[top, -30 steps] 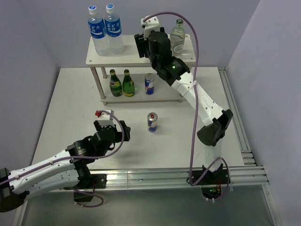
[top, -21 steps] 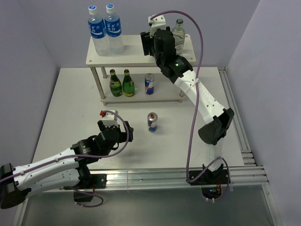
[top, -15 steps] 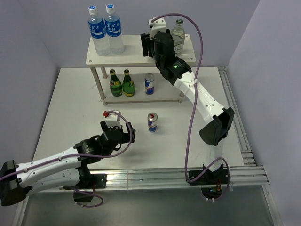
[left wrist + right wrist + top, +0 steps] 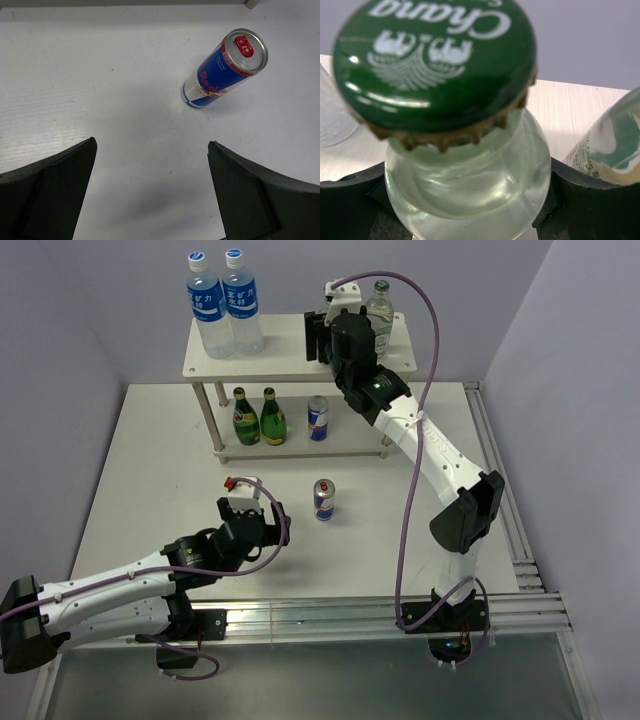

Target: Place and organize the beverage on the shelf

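The cream-white shelf (image 4: pixel 290 362) stands at the back. Its lower tier holds two dark green bottles (image 4: pixel 246 417) (image 4: pixel 272 417) and a silver-blue can (image 4: pixel 318 418). A clear glass bottle (image 4: pixel 378 310) stands on the top tier's right end. My right gripper (image 4: pixel 318 338) is over the top tier just left of it, shut on the body of the second clear bottle, below its green cap (image 4: pixel 435 60); its neighbour (image 4: pixel 615 145) shows at the right. The other can (image 4: pixel 324 499) stands on the table. In the left wrist view the can (image 4: pixel 225 70) is ahead, right of my open, empty left gripper (image 4: pixel 152 185).
Two tall water bottles (image 4: pixel 205 305) (image 4: pixel 242 302) stand on the top tier's left end; one shows blurred in the right wrist view (image 4: pixel 330 120). The white table (image 4: pixel 150 470) ends at a metal rail (image 4: pixel 500 510) on the right. Grey walls close in behind.
My right gripper has carried the clear bottle rightward along the top tier, closer to the other clear bottle. My left gripper has moved right and forward toward the can on the table.
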Robot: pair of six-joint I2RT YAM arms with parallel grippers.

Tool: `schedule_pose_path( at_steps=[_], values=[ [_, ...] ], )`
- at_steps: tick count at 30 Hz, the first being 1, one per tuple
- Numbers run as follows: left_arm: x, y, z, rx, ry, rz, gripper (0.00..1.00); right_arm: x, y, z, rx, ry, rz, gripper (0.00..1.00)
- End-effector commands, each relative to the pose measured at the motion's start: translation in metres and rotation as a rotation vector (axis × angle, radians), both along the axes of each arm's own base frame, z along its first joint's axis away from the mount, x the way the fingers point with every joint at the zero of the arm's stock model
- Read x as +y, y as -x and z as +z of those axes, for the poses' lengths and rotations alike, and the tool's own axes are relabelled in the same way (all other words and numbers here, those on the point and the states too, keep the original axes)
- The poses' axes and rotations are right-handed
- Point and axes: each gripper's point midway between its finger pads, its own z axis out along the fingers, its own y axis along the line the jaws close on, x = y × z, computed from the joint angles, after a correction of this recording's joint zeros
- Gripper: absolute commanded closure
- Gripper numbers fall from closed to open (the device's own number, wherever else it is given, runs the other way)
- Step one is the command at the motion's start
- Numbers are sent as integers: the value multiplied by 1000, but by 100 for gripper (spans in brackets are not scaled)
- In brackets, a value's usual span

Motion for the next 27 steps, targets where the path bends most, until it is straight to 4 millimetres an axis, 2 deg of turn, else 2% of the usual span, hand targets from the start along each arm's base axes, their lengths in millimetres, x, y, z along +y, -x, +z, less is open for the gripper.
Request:
schedule_pose_path(
  at_steps=[1,6,7,13,18,19,23,27],
  values=[
    [-10,-3,20,-27,73,5,1,-16,19,58,-123,-106,-7,30],
    [-10,-2,20,-28,74,5,1,-15,23,57,-135,-114,13,28],
    [-10,-1,20,-28,75,6,1,-16,26,60,-142,-118,16,22],
    [-11,-1,21,-30,74,6,1,-13,23,57,-133,-112,22,9],
    [-10,-1,22,-34,72,10,1,-12,24,54,-130,-110,27,4],
    [-11,0,22,-33,71,7,1,-13,25,56,-133,-112,25,1],
    [-11,0,24,-38,72,5,1,-14,31,50,-131,-112,19,0],
    [-12,0,23,-35,71,5,1,-16,41,54,-138,-118,30,0]
  ],
)
